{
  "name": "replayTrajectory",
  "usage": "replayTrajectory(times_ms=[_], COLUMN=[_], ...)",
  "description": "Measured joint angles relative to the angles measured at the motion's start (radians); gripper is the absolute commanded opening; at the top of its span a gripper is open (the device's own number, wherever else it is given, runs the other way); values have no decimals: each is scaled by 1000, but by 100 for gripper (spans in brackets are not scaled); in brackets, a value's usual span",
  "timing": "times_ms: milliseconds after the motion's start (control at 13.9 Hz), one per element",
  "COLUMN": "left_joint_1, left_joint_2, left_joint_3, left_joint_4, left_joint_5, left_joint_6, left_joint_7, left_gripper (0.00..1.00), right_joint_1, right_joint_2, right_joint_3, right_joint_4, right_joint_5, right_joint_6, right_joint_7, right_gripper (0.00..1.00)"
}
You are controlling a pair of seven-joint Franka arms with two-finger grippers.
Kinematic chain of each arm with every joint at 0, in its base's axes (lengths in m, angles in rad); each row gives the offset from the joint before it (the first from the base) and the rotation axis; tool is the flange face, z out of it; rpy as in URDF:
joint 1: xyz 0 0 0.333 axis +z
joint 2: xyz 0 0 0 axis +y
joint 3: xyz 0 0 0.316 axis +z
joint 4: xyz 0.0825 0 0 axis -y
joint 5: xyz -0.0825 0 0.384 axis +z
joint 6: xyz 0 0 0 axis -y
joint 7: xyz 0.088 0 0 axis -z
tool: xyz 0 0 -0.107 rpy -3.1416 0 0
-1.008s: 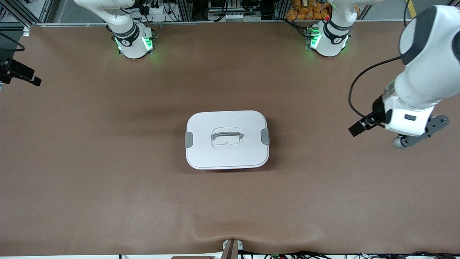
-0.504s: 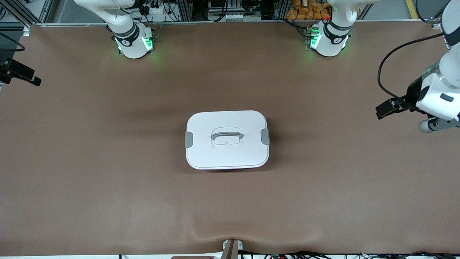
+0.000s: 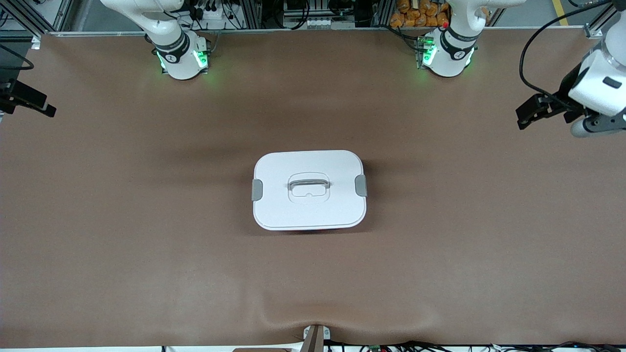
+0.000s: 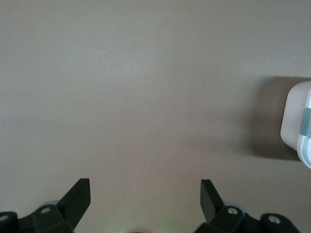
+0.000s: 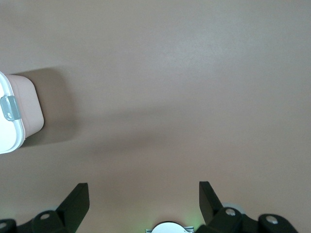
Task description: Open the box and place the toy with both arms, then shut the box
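Two grey side clips (image 3: 361, 185) are seen on the short ends of the rounded-rectangular translucent pink plastic box with a white lid (image 3: 309, 189), which sits shut in the middle of the brown tabletop (image 3: 122, 234); its long axis runs from the right arm's end of the tabletop to the left arm's end, so one clip faces each arm. A recessed grey handle (image 3: 309, 185) lies along the same axis at the lid's centre. The left tool (image 4: 145, 194) hangs over bare tabletop at the left arm's end, well apart from the box, fingers spread wide and empty. The right tool (image 5: 143, 196) is likewise spread and empty over bare tabletop toward the right arm's end. No toy is visible anywhere. Neither arm is judged clearly nearer to the box.
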Motion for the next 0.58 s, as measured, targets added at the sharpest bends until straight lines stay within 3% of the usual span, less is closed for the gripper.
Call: replayTrajectory(times_ms=[216,576], left_joint_1=[-4,-7], left_joint_2=[-51,-58], left_joint_3=[2,4], left_joint_4=[-60,-76], left_joint_5=[-16,-44], left_joint_6=[26,38], left_joint_7=[4,4], left_gripper=[100,100], right_joint_1=[0,0], right_joint_2=[0,0], right_joint_3=[0,0], right_joint_4=[0,0], right_joint_5=[0,0], right_joint_6=[0,0], right_joint_7=[0,0], right_gripper=[100,100])
